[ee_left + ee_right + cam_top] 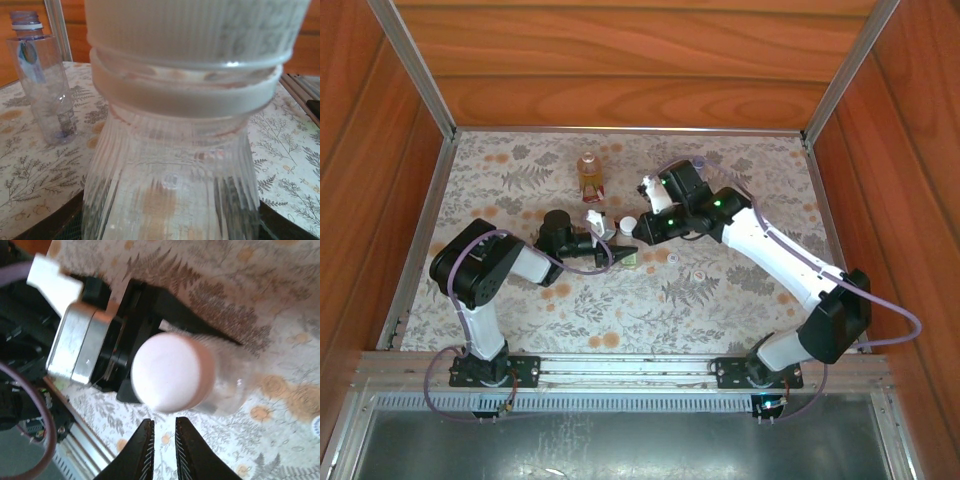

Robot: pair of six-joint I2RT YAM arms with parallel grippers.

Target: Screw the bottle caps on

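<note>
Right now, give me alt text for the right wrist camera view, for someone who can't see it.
A white cap sits on a clear bottle seen from above, the left gripper's black fingers flanking the bottle. The right gripper hangs beside the cap, shut and empty, over a floral tablecloth.

- The surface (720,300) wears a cream cloth printed with grey-brown ferns and orange flowers.
- Reddish-brown wood-grain walls (620,60) stand around it.
- The ribbed bottle (170,185) is clear with fine vertical ridges, and its cap (172,372) is white with faint grey print.
- A second bottle (42,85) shows a faint blue-violet tint and a white ring at the neck.
- A third bottle (588,172) is amber.
- The right hand (164,422) has black fingers.
- The left arm (485,265) and right arm (775,250) are black and white, with purple cables (46,420).
</note>
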